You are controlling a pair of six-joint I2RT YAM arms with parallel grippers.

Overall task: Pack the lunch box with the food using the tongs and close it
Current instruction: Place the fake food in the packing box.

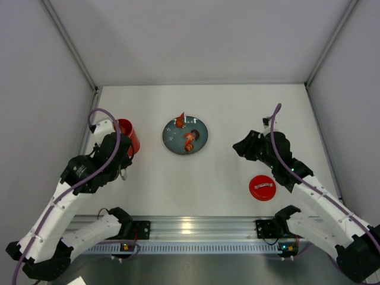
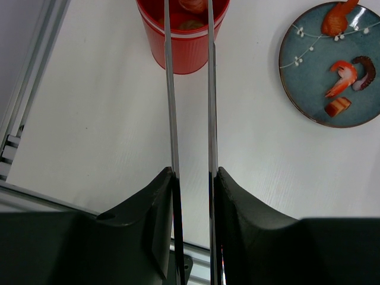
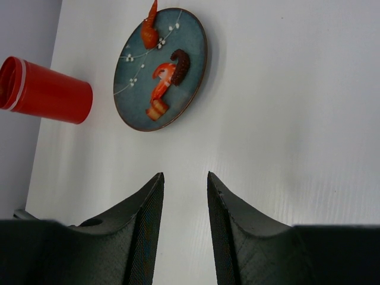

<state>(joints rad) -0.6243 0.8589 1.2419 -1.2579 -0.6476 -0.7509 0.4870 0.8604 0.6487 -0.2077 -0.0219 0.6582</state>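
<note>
Tongs [image 2: 168, 89] reach over lunch box [image 2: 189, 53]; plate [image 2: 304, 86] nearby, lid [image 1: 262, 187] well apart.

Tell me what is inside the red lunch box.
The tongs reach into the lunch box; food pieces show between their arms. Their tips lie beyond the picture's edge.

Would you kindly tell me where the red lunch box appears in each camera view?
Top external: the lunch box stands left of centre, beside the left arm.
Left wrist: top centre, the tongs pointing into it.
Right wrist: far left edge.
Shared landmark: the blue plate, beside it in every view.
</note>
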